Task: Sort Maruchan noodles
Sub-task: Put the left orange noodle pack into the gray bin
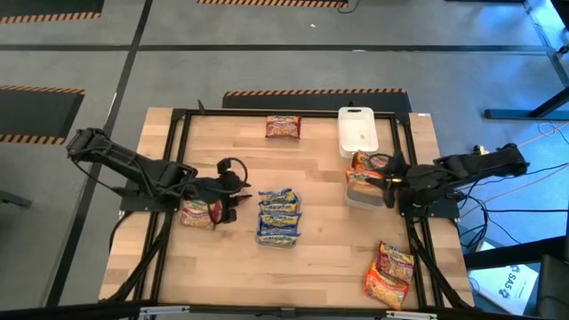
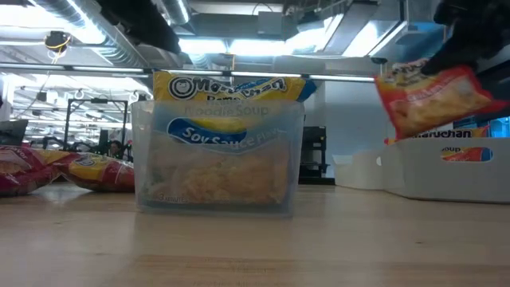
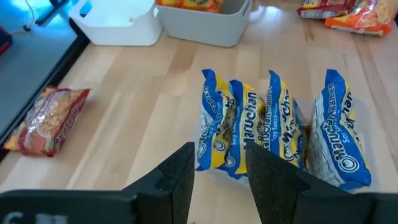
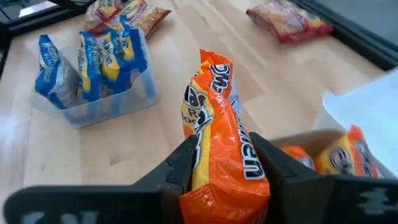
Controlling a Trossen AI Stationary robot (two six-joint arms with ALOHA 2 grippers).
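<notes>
We see the right gripper (image 4: 225, 171) clamped on an orange packet (image 4: 221, 134), held on edge with its long axis roughly level, at the right of the high view above the clear container (image 1: 363, 197). The left gripper (image 3: 219, 180), jaws apart and empty, reaches toward the blue packets (image 3: 280, 127) standing upright at center.

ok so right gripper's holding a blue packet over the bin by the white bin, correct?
Not quite: the packet is orange, not blue, as the right wrist view shows. The right gripper is shut on it, above the bin next to the white bin.
</notes>
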